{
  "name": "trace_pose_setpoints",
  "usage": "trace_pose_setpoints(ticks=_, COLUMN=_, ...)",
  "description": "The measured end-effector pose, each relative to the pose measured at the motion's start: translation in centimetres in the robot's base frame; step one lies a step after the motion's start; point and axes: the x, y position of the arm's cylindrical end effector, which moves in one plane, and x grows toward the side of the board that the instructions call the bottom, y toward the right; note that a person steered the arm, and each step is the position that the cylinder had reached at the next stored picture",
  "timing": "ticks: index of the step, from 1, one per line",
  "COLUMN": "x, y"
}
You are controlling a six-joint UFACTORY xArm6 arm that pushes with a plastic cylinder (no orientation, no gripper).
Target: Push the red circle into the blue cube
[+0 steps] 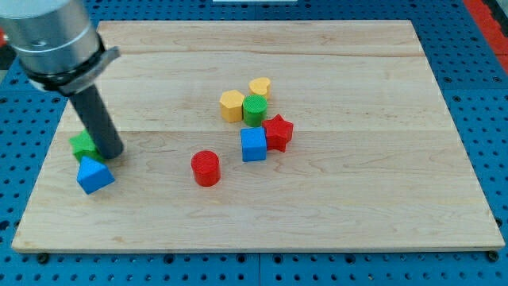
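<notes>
The red circle (pixel 205 168), a short red cylinder, stands on the wooden board (pixel 357 183) a little left of centre. The blue cube (pixel 253 144) sits to its upper right, a small gap apart. A red star (pixel 279 132) touches the blue cube's right side. My tip (pixel 110 152) is far to the view's left of the red circle, down on the board beside a green block (pixel 81 144) and just above a blue block (pixel 94 175).
A green cylinder (pixel 255 110), a yellow hexagon (pixel 232 106) and a yellow heart (pixel 259 86) cluster just above the blue cube. The board's left edge is close to my tip. Blue pegboard surrounds the board.
</notes>
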Motion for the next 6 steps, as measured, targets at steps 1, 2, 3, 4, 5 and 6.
trace_pose_setpoints(ticks=1, x=3.9, y=2.0)
trace_pose_setpoints(ticks=2, x=7.7, y=5.7)
trace_pose_setpoints(ticks=3, x=7.8, y=10.9)
trace_pose_setpoints(ticks=4, x=4.1, y=10.9)
trace_pose_setpoints(ticks=5, x=2.0, y=12.5)
trace_pose_setpoints(ticks=6, x=3.6, y=10.9)
